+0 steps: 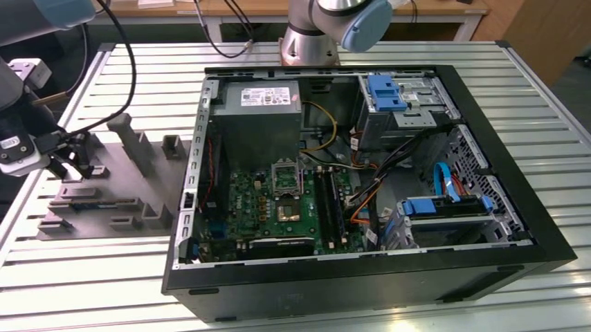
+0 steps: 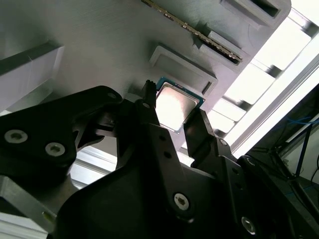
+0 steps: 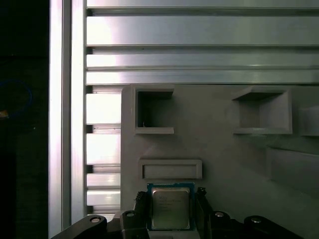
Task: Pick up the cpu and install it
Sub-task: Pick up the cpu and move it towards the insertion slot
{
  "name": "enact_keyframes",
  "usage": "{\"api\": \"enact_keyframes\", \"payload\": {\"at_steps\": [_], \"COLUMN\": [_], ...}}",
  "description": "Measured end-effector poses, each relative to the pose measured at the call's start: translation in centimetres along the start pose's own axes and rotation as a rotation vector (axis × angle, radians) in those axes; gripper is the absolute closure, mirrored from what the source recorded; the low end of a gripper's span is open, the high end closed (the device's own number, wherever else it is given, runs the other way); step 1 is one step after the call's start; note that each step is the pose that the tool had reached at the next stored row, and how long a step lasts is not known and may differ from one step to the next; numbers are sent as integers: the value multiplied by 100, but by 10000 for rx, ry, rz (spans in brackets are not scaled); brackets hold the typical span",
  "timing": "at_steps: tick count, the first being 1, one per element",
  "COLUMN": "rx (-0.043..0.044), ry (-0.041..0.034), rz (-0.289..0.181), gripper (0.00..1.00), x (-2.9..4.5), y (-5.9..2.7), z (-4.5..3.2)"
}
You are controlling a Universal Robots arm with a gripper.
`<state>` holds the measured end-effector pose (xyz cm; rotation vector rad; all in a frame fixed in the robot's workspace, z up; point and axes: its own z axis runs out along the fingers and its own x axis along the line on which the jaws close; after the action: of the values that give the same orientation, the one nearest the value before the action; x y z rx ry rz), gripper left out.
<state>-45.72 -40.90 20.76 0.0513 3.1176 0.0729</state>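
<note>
The grey fixture tray (image 1: 111, 200) is lying on the slatted aluminium table (image 1: 93, 283) at about nine o'clock from the open computer case (image 1: 544, 249) in the exterior view. It seems to be serving as a parts holder, its pockets and posts keeping components flat and in known spots so the arm can come at them from above. The gripper (image 1: 82, 169) is hanging over the tray's nine o'clock side, well apart from the motherboard (image 1: 248, 197) lying flat on the case floor.

In both wrist views the cpu (image 3: 170, 208) (image 2: 174, 107) is sitting between the two fingers (image 3: 141, 209) (image 2: 199, 134). Its silvery top is facing the first wrist camera, and it is lying just beside a shallow rectangular recess (image 3: 170, 169) in the tray. The fingers are standing close together, each one meeting an opposite edge of the chip, so the gripper appears to be clamping it by its sides and not touching the lid. Holding it by the rim is probably sparing the contact face and keeping the chip square to the wrist. Whether the chip is resting on the tray or hanging just clear of it cannot be told from these views.
</note>
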Motion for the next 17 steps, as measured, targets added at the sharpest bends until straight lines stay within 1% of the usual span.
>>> {"api": "enact_keyframes", "payload": {"at_steps": [17], "rx": [-1], "ry": [-1], "rz": [0], "gripper": [53], "x": [-1], "y": [2], "z": [-32]}}
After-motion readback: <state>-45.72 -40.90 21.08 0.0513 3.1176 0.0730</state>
